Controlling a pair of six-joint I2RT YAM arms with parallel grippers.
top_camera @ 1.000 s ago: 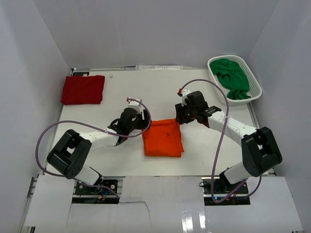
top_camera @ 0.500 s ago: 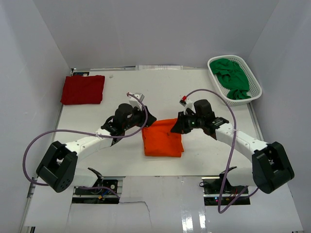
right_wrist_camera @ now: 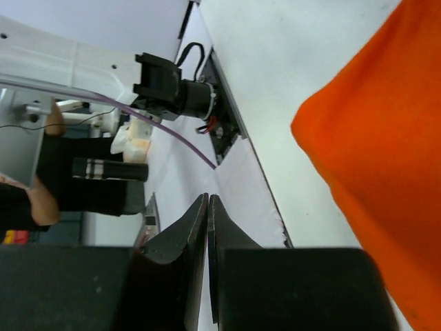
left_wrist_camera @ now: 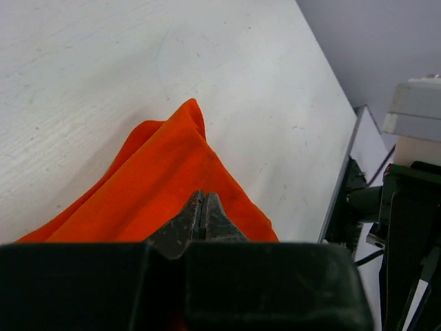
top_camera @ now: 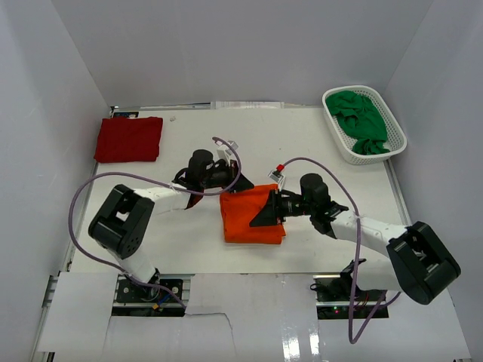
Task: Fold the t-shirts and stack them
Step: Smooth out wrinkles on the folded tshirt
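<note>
The bright orange t-shirt (top_camera: 245, 222) lies folded in a rough square at the table's middle. My left gripper (top_camera: 229, 178) is at its far left corner, and in the left wrist view its shut tips (left_wrist_camera: 204, 196) rest over orange cloth (left_wrist_camera: 158, 172); no cloth shows between them. My right gripper (top_camera: 261, 217) is held well above the shirt's right half, pointing left. Its jaws (right_wrist_camera: 207, 197) are shut on nothing, with the orange shirt (right_wrist_camera: 386, 138) off to one side. The dark red t-shirt (top_camera: 128, 139) lies folded at the far left. The green t-shirt (top_camera: 361, 121) is bunched in the basket.
A white mesh basket (top_camera: 395, 134) stands at the far right corner. White walls close in the table on three sides. The arms' bases and purple cables (top_camera: 79, 207) sit along the near edge, with bare tabletop (top_camera: 189, 245) in front of the orange shirt.
Both grippers have closed. The right arm swung toward the near side and in over the orange shirt. The left gripper shifted slightly right to the shirt's far left corner.
</note>
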